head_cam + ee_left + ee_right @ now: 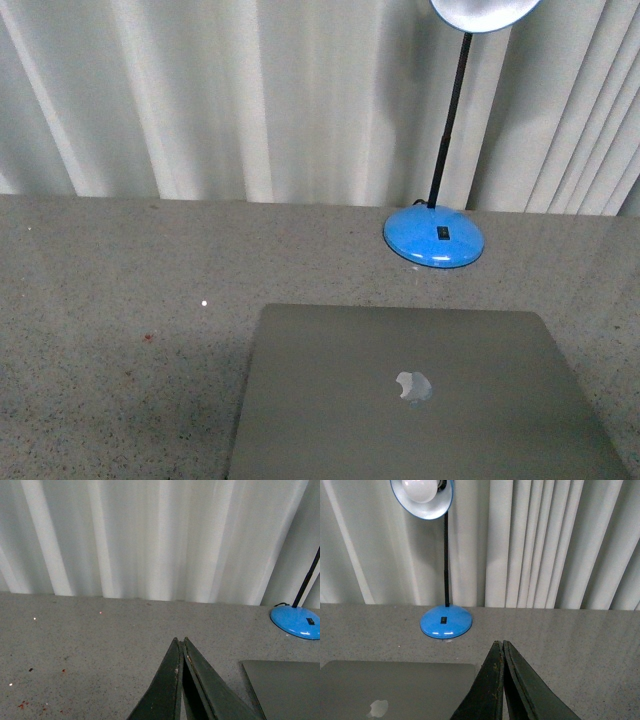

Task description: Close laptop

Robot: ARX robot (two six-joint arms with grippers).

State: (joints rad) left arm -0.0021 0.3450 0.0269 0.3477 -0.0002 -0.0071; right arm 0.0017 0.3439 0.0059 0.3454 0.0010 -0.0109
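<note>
Laptop (420, 395) lies shut — silver-grey lid up, apple logo showing

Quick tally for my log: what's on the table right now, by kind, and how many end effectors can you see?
Laptop, lid down, logo up: 1
Desk lamp, blue base, black stem: 1
End effectors, both shut and empty: 2, the left end effector and the right end effector
Total: 4

Grey speckled tabletop (120, 300); pale pleated curtain (250, 100) behind; blue-based desk lamp (435, 238) at back.
</note>
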